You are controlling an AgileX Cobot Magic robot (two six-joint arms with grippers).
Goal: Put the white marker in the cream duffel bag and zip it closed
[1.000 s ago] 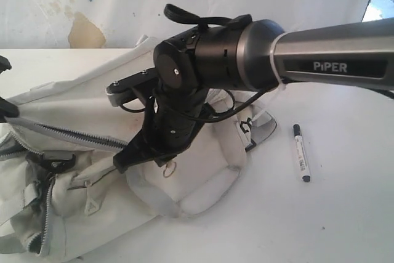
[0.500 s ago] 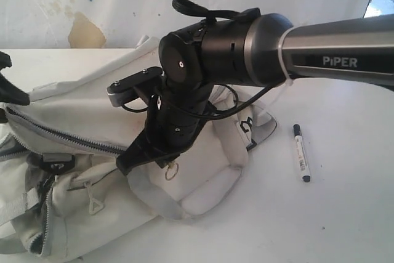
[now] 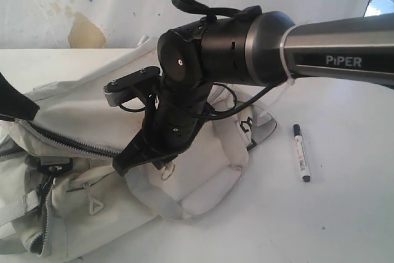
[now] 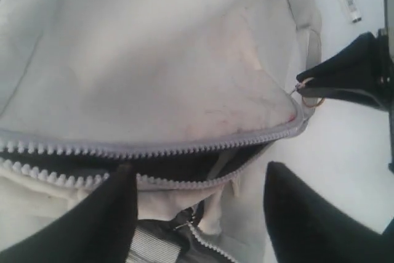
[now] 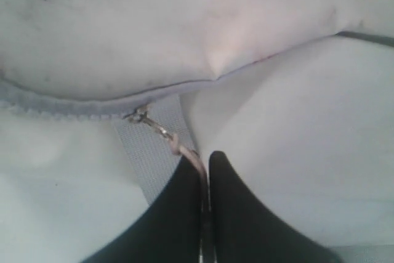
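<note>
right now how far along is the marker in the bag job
Done: the cream duffel bag is unzipped, dark lining showing. In hand: the right gripper pinches the zipper pull ring; the left gripper hangs open over the opening. Left: the white marker lies on the table, unpicked; then zipping.

Soft, even daylight fills my exterior feed, glare blowing out its upper-right corner; the white marker (image 3: 301,153) throws barely a shadow on the table (image 3: 345,214). My wrist feeds run softer: left gripper (image 4: 200,167) and right gripper (image 5: 205,158) blur black near the lens, the zipper pull (image 5: 154,126) slightly crisper.
</note>
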